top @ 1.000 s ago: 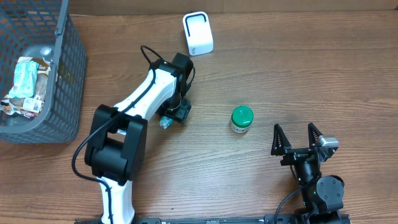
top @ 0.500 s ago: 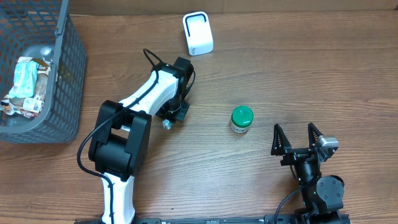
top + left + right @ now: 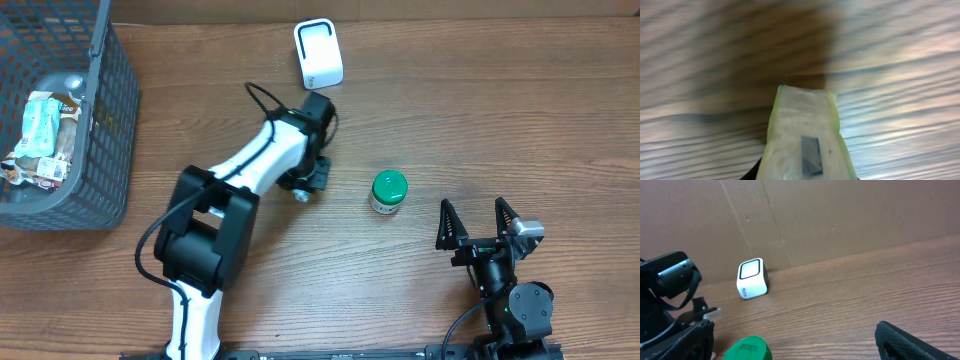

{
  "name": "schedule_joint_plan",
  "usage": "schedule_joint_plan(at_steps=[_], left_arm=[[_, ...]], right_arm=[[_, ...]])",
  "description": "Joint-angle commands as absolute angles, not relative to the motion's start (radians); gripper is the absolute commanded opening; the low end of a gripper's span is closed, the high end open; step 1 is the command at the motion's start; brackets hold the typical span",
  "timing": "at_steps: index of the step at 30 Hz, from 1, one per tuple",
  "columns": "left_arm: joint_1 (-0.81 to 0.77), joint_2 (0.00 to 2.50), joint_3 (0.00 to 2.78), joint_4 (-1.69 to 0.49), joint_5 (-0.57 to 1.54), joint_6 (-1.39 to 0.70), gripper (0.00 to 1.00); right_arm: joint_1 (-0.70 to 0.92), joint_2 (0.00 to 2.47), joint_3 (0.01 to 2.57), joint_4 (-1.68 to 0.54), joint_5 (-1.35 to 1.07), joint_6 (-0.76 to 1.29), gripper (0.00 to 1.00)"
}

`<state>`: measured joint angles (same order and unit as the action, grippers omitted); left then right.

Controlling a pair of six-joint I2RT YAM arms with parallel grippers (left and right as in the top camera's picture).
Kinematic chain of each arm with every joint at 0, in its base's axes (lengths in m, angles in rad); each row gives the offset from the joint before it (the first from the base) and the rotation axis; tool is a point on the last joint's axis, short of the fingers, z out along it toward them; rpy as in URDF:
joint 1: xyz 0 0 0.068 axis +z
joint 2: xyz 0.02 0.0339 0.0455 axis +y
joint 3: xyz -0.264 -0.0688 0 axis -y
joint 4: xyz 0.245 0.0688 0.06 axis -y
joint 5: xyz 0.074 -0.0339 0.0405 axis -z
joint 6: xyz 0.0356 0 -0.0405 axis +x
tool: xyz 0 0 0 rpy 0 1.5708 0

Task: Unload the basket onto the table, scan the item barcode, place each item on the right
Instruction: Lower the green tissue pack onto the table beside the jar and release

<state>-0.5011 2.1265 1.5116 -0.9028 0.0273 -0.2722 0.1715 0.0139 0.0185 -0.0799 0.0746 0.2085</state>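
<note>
Two arms are sharing one table; the left gripper [image 3: 302, 189] is clenching a pale packet [image 3: 807, 142], whose long axis is pointing straight out from the fingers; a dark patch on its face is perhaps the barcode, too blurred to tell; the scanner [image 3: 318, 54] is standing near the far edge, just beyond this gripper and well apart from the right gripper [image 3: 480, 222], which is resting spread wide and empty; the left arm being nearer, the coming move is probably carrying the packet right, toward the green-lidded jar
</note>
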Motion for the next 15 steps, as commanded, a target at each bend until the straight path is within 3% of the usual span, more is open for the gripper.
schedule_joint_plan(at_steps=[1, 15], left_arm=[[-0.575, 2.141, 1.507, -0.879, 0.076, -0.365, 0.23], [-0.636, 2.141, 1.507, -0.876, 0.068, -0.493, 0.19]], right_arm=[[0.168, 0.004, 0.008, -0.077, 0.069, 0.204, 1.0], [0.168, 0.004, 0.008, -0.077, 0.069, 0.204, 1.0]])
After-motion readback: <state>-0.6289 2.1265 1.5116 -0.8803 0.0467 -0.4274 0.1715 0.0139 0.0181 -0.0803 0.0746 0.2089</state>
